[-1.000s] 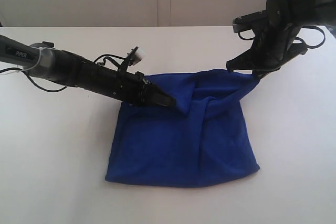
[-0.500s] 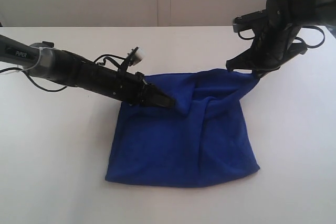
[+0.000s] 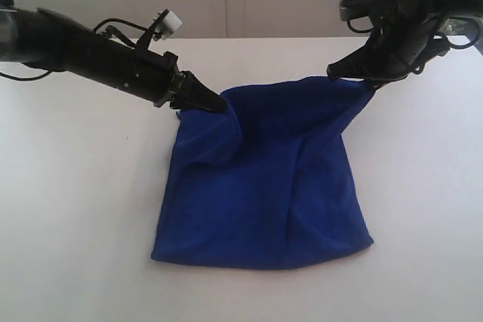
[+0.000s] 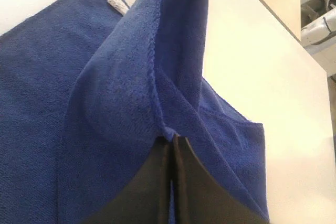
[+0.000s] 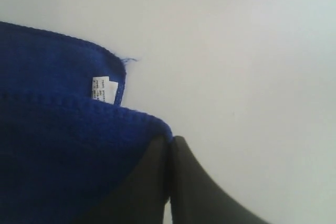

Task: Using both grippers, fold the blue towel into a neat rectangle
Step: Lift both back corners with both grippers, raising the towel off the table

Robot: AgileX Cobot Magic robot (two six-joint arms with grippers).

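Now: my left gripper (image 3: 216, 104) is clamped on the far-left corner of the blue towel (image 3: 264, 186), my right gripper (image 3: 367, 82) pinched onto its far-right corner; both corners raised, near half flat on the white table (image 3: 75, 224).

The left gripper (image 3: 217, 103) has closed its jaws on the far-left corner of the blue towel (image 3: 264, 194); one second ago the jaws stood apart, low over the cloth. The left arm has since risen and drawn back toward the left, so this corner now hangs off the table (image 3: 75, 209) as a raised drape. The right gripper (image 3: 351, 75) has lifted slightly with its corner. The upper towel edge now spans between both grippers instead of sagging at the centre.
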